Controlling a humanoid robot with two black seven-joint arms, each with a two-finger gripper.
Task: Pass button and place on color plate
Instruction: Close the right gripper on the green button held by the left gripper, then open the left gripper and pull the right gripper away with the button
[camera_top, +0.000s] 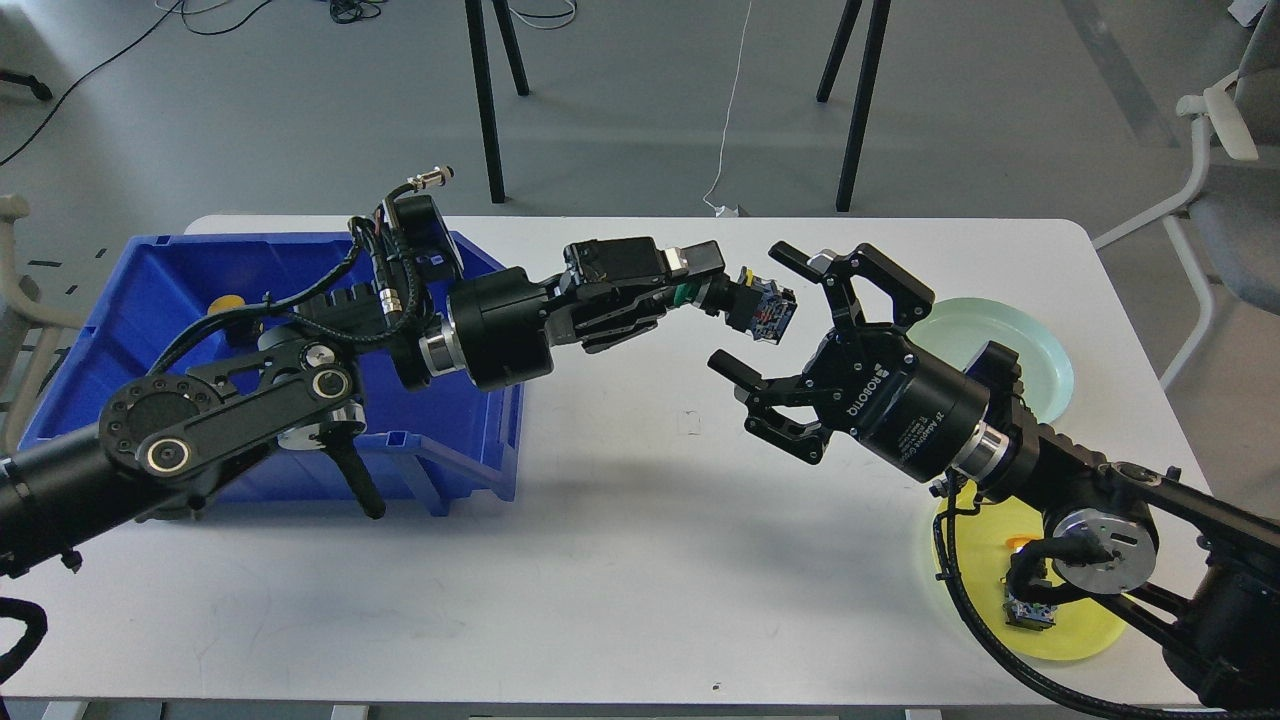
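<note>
Black left arm reaching right, its two-finger left gripper (722, 292) clamped on a small item, black right arm angled up-left, right gripper (765, 310) fingers spread wide

A big white surface (640, 560) with round corners stands on a grey floor (300, 130). On its left side sits a blue bin (440, 470), with its near wall close to the middle of the surface. Something small and yellow (226, 303) lies inside the bin at the back. On the right side, at the back, lies a pale green plate (1040, 350). Nearer the front on the right lies a yellow plate (1075, 640), with a small dark thing (1028, 614) lying on it. The two plates are apart. The middle of the surface is bare white.
</note>
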